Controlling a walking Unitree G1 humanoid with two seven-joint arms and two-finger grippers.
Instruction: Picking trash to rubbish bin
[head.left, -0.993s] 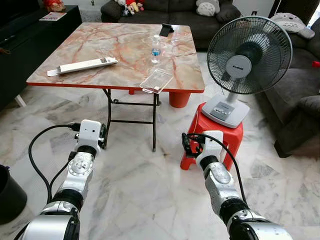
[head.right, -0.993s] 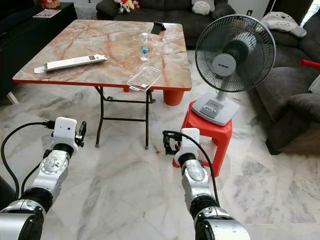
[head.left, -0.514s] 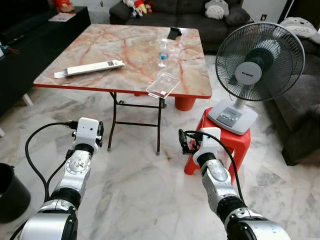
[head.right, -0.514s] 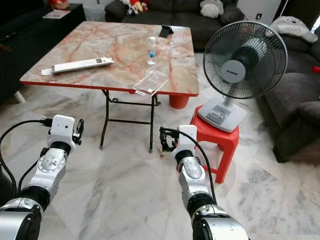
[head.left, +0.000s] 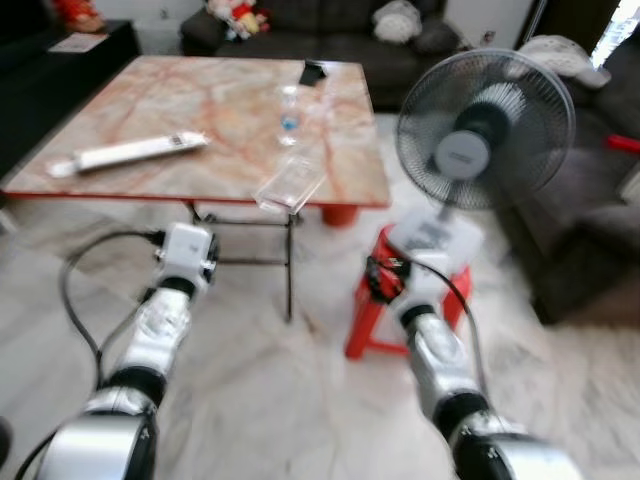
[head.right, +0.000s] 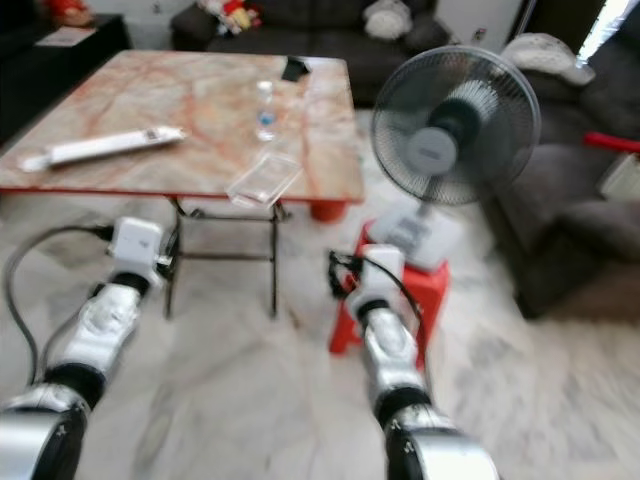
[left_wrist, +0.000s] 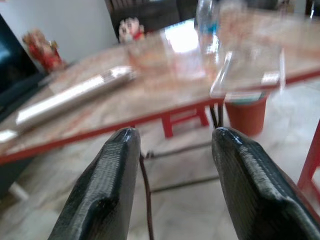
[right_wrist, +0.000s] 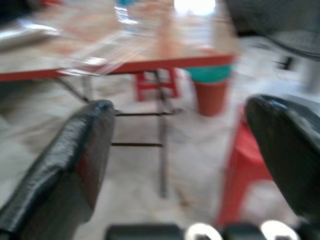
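Note:
A clear plastic tray (head.left: 290, 182) lies at the front edge of the marble-topped table (head.left: 150, 190), partly over the rim. Behind it stands a small water bottle (head.left: 290, 108). A long white box (head.left: 125, 153) lies on the table's left part. Both arms are held out about level with the table top, short of the table. My left gripper (left_wrist: 172, 145) is open and holds nothing; its view looks across the table top at the tray (left_wrist: 250, 70) and the bottle (left_wrist: 207, 22). My right gripper (right_wrist: 185, 130) is also open and holds nothing, with the table edge (right_wrist: 125, 67) ahead of it.
A standing fan (head.left: 482, 105) sits on a red stool (head.left: 375, 300) just right of the table, close to my right arm. A dark sofa (head.left: 590, 210) is at the right, another sofa (head.left: 330, 35) behind the table. The floor is marble tile (head.left: 270, 400). The picture is blurred.
The whole picture has shifted left and gone blurred, so the camera has moved. The black bin at the lower left has left the view. Both arms have moved too.

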